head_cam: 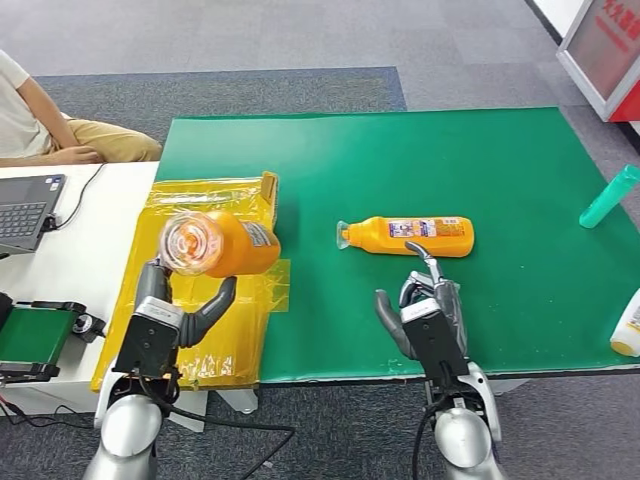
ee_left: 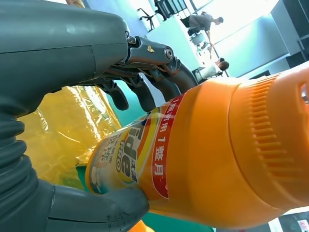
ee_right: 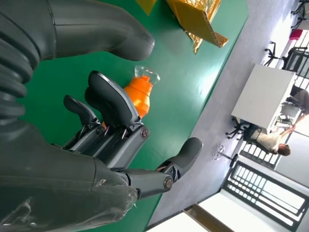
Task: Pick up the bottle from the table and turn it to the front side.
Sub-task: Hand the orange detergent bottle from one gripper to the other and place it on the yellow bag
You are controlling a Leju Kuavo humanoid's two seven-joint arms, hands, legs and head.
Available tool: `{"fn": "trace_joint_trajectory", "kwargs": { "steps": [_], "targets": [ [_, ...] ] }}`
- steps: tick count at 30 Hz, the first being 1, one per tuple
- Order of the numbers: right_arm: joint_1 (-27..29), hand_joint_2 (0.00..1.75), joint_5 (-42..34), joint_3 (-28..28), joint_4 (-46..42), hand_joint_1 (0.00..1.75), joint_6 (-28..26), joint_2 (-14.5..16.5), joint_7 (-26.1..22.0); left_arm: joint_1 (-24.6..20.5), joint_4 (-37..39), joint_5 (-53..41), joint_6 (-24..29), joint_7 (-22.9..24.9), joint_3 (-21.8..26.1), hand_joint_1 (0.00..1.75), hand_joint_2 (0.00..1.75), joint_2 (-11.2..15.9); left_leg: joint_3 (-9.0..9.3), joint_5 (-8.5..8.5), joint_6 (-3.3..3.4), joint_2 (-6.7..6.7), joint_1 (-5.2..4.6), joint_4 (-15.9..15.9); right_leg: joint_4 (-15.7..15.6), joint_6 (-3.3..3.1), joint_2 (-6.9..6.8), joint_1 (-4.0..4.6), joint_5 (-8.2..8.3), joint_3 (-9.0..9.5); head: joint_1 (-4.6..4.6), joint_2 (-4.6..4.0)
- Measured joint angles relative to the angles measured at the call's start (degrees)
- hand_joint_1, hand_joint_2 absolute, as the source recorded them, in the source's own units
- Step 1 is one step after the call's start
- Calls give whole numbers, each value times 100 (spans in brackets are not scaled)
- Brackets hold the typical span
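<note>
The left hand (head_cam: 162, 320) grips the orange Tide detergent bottle (head_cam: 226, 243) above the yellow sheet (head_cam: 226, 340); rotate slowly, keeping the grip firm; the right hand (head_cam: 423, 310) hovers with fingers apart, holding nothing.

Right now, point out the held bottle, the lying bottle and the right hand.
Held bottle (head_cam: 226, 245), head view, orange body.
Lying bottle (head_cam: 411, 236), head view, label at mid-body.
Right hand (head_cam: 428, 312), head view, back of the hand.

On the orange detergent bottle (ee_left: 204, 154), part of "Tide PRO" is read. On its red band, "用1整月" is printed. Other labels are too small to be read.
</note>
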Motion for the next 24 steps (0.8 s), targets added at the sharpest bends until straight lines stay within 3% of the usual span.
{"fn": "trace_joint_trajectory", "kwargs": {
  "steps": [8,14,24],
  "targets": [
    [239,175,-52,-40,-316,175,67,4,-47,-7,26,-1428,166,176,272,175,175,-4,0,-2,-2,0,0,0,0,0,0,0,0,-3,-1,0],
    [295,175,-62,-64,-540,175,153,20,-102,-46,104,-1985,143,365,504,175,175,-11,0,-1,-2,0,0,0,0,-1,0,0,0,-3,0,-1],
    [431,175,-186,-95,-1113,175,398,81,-226,-293,579,-3883,364,494,1065,175,175,-5,0,-1,-2,0,0,0,0,-1,1,0,0,-3,1,0]
  ]
}}
